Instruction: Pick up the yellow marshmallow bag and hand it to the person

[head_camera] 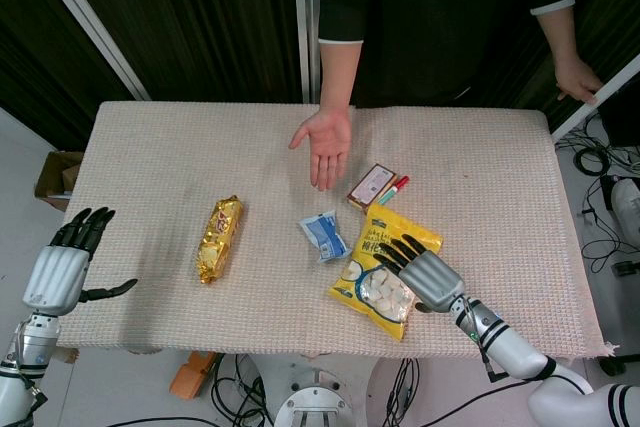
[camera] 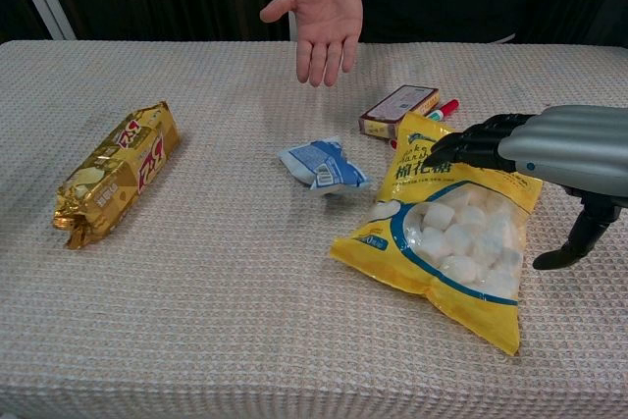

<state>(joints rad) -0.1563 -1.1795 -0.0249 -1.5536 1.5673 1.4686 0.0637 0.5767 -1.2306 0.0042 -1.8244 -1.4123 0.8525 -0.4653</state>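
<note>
The yellow marshmallow bag (head_camera: 375,277) (camera: 446,228) lies flat on the table, right of centre, its clear window showing white marshmallows. My right hand (head_camera: 420,269) (camera: 549,149) hovers over the bag's right side with fingers spread and the thumb hanging down apart, holding nothing. My left hand (head_camera: 68,259) stays at the table's left edge, fingers spread, holding nothing. It does not show in the chest view. The person's open palm (head_camera: 325,142) (camera: 322,12) is held face up above the far middle of the table.
A gold snack pack (head_camera: 219,238) (camera: 116,172) lies at the left. A small blue-white packet (head_camera: 324,234) (camera: 324,165) sits just left of the bag. A brown box (head_camera: 371,186) (camera: 397,110) and a red-green marker (head_camera: 394,189) (camera: 444,109) lie behind it.
</note>
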